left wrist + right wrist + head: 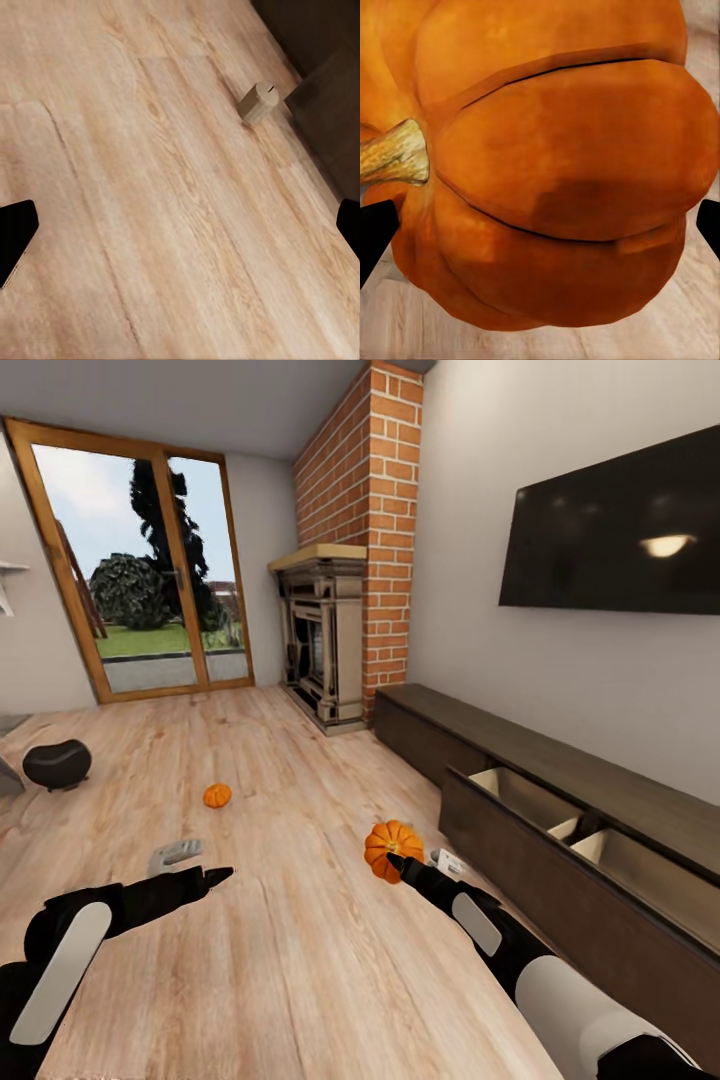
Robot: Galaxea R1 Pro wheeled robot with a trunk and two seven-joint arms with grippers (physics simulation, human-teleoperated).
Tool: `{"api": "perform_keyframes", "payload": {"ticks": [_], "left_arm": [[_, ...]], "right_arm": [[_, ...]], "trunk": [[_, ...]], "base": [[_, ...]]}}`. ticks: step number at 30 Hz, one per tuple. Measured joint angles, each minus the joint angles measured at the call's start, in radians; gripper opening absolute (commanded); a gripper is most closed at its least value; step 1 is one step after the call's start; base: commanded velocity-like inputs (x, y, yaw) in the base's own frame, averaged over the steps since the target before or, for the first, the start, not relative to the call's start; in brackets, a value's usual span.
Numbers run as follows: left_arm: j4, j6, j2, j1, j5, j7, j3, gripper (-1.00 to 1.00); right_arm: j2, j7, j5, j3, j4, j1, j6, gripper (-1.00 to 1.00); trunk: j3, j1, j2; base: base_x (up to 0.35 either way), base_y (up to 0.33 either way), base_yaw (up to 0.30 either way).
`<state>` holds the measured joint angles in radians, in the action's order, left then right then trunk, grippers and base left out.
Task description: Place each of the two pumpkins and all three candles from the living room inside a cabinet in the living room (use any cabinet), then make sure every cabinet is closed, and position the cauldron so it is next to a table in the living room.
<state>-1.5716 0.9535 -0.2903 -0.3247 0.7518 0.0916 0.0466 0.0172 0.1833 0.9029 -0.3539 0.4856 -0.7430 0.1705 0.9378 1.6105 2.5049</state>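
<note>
A large orange pumpkin (388, 844) is held up off the wood floor in front of the long dark cabinet (470, 735). My right gripper (397, 859) is right at it, and the pumpkin (562, 172) sits close between the black fingertips (375, 236). A smaller pumpkin (217, 795) lies farther out on the floor. The black cauldron (57, 764) sits at far left. My left gripper (218, 876) hovers open over bare floor. A stubby beige candle (259, 103) stands by the cabinet's dark corner, and a pale candle (448, 860) shows beside the big pumpkin.
One cabinet drawer (560, 822) is pulled out, showing pale divided insides. A small grey object (175, 853) lies on the floor near my left gripper. The brick chimney with the fireplace (325, 640), glass doors (150, 580) and the wall TV (620, 525) stand beyond.
</note>
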Motion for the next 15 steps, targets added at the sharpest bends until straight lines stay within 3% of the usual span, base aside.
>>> {"api": "perform_keyframes", "payload": {"ticks": [12,15], "left_arm": [[0.021,-0.002,0.001,-0.001,0.0,0.004,0.011,1.0],[0.035,-0.003,0.002,-0.009,0.0,0.005,0.031,1.0]], "right_arm": [[0.0,0.0,0.0,0.0,0.0,0.0,-0.001,-1.0],[0.0,0.0,0.0,0.0,0.0,0.0,0.0,-1.0]], "trunk": [[-0.013,0.0,0.0],[-0.017,0.0,0.0]], "base": [[0.01,-0.003,0.23],[0.0,0.0,0.23]]}}
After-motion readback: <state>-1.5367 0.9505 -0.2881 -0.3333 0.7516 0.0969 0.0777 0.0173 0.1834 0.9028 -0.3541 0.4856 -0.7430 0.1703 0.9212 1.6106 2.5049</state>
